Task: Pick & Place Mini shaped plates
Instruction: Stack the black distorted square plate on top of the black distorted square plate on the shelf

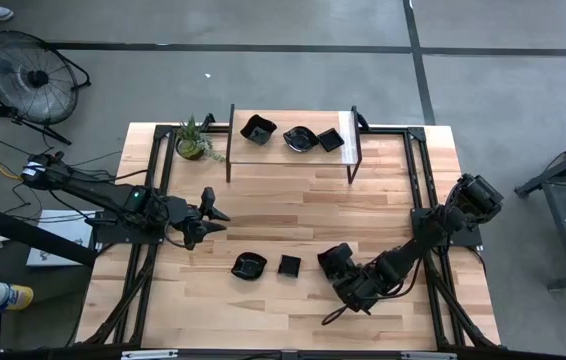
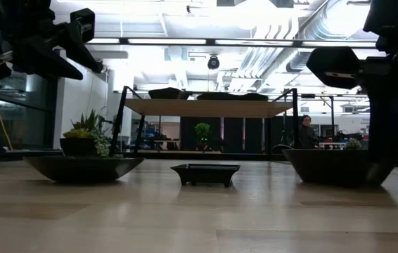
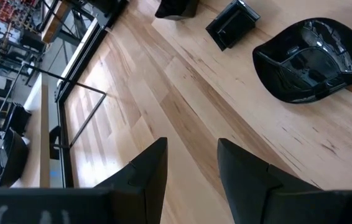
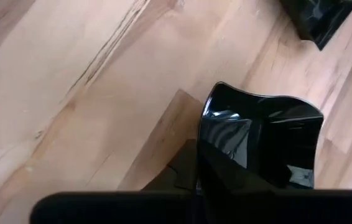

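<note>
Three mini shaped plates lie on the table's near half: a rounded one (image 1: 249, 265), a small square one (image 1: 289, 264) and a wavy-rimmed one (image 1: 334, 258). My right gripper (image 1: 341, 270) is shut on the wavy-rimmed plate (image 4: 260, 140), reaching in from the near right. Three more plates (image 1: 293, 136) sit on the shelf (image 1: 288, 152) at the far side. My left gripper (image 1: 213, 214) hovers open left of the table's middle, above the wood. In its wrist view its fingers (image 3: 191, 168) hold nothing, and the rounded plate (image 3: 306, 59) lies ahead. My right gripper pinches the wavy-rimmed plate by its rim (image 4: 204, 149) on the side nearest the wrist. One finger (image 4: 175, 171) shows outside the wall; the other is lost against the black inside. The fingers slant down from the table's near right. The plate's base (image 2: 332, 181) looks to rest on the table.
A small green potted plant (image 1: 194, 140) stands at the far left, beside the shelf. The shelf's dark posts (image 1: 230, 150) rise from the tabletop. Black frame rails (image 1: 158, 190) run along both sides. Bare wood (image 1: 293, 205) lies between the shelf and the near plates.
</note>
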